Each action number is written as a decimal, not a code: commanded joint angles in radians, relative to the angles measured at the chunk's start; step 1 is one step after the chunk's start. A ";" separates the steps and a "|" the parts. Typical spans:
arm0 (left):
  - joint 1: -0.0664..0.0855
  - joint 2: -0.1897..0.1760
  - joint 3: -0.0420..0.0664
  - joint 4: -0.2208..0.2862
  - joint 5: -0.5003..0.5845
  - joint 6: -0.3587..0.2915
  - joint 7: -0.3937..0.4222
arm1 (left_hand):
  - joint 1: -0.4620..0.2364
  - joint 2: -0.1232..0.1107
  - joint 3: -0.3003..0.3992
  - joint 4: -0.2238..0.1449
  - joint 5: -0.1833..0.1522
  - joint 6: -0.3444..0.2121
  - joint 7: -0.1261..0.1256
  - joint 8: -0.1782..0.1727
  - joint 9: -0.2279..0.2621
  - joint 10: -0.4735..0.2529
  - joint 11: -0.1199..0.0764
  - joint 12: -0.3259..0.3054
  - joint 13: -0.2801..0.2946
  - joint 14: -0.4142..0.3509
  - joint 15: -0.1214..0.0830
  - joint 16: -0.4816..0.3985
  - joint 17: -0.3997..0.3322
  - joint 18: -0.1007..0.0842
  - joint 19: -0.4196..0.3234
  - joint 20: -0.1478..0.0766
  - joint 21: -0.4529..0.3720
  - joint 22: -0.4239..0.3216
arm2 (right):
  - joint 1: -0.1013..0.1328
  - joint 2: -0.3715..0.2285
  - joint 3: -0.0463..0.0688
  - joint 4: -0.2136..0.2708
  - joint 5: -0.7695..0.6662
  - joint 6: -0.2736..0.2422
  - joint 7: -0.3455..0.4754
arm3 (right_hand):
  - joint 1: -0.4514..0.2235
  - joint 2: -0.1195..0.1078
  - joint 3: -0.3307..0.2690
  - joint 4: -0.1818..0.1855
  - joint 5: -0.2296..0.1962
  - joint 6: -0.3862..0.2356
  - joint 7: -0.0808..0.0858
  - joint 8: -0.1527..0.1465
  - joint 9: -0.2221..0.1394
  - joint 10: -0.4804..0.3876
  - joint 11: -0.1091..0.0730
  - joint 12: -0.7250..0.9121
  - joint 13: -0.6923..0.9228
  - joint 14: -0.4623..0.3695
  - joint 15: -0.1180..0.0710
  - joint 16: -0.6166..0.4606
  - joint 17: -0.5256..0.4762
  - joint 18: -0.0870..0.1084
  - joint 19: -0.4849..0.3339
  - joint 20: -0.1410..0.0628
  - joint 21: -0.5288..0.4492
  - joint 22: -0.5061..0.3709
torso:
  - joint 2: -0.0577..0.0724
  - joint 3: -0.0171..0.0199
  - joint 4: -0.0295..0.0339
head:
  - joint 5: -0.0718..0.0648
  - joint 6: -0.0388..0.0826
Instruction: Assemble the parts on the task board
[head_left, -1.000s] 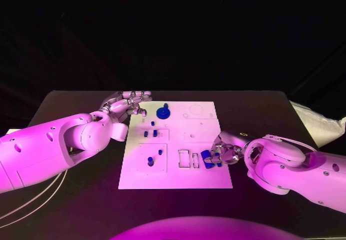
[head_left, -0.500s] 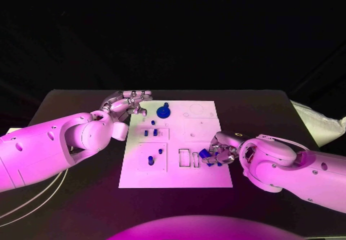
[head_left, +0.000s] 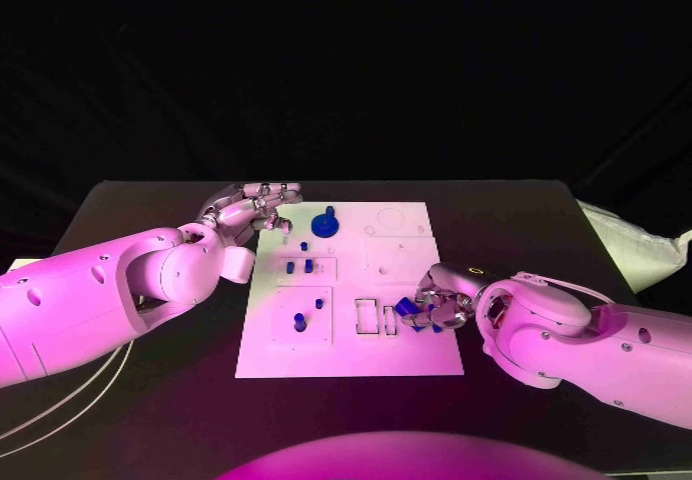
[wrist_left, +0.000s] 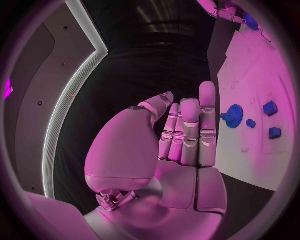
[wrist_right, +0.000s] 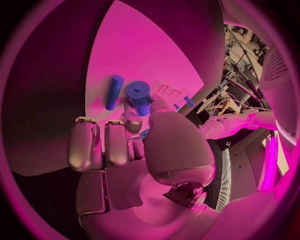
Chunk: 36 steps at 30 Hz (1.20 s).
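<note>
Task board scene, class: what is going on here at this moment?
A two-armed robot is assembling small blue parts on a white task board. Its right hand is at the board's right edge, holding a blue cylindrical part at its fingertips, with another blue peg lying beside it. The left hand hovers open near the board's far left corner, close to a blue gear, touching nothing.

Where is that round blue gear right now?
In the head view the round blue gear sits at the far end of the white task board, just beside the left hand.
</note>
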 joint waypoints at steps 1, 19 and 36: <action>-0.001 0.001 0.001 0.001 -0.004 0.013 0.005 | -0.005 0.005 -0.007 -0.001 -0.007 -0.005 0.002 0.004 -0.001 -0.007 0.000 0.005 -0.002 -0.002 0.002 0.003 -0.001 0.019 0.004 0.002 -0.002 -0.001 | 0.000 -0.012 0.001 0.017 0.045 -0.147 0.034 | -0.003 0.019 -0.007 0.001 0.009 0.009 -0.003 0.009 0.011 -0.001 -0.005 -0.003 -0.003 0.042 -0.004 0.003 0.002 -0.017 0.004 -0.002 0.005 0.002 | -0.001 0.0000 0.0006 | 0.001 0.001; -0.002 0.003 0.001 0.003 -0.004 0.020 0.003 | -0.005 0.006 -0.009 0.000 -0.006 -0.006 0.002 0.004 -0.001 -0.010 0.001 0.007 -0.002 -0.003 0.002 0.003 -0.002 0.019 0.004 0.002 -0.003 -0.002 | -0.001 0.052 0.001 0.019 0.143 -0.043 0.029 | -0.059 0.054 -0.042 0.005 -0.005 0.021 -0.010 0.018 0.027 -0.003 -0.010 -0.031 -0.018 0.038 -0.008 -0.006 -0.012 -0.015 0.001 -0.006 0.003 -0.004 | 0.001 -0.0001 0.0009 | 0.008 0.002; -0.002 0.005 0.001 0.006 -0.004 0.025 -0.001 | -0.007 0.007 -0.010 0.001 -0.006 -0.006 0.003 0.004 -0.001 -0.011 0.001 0.008 -0.002 -0.003 0.002 0.004 -0.002 0.019 0.004 0.002 -0.004 -0.002 | -0.002 0.101 0.002 0.002 0.120 -0.062 0.007 | -0.128 0.065 -0.098 0.006 -0.096 0.034 -0.019 0.029 0.046 0.019 -0.017 -0.022 0.009 0.038 -0.015 -0.009 -0.014 -0.015 0.001 -0.012 0.000 -0.008 | 0.000 0.0001 0.0008 | 0.007 0.005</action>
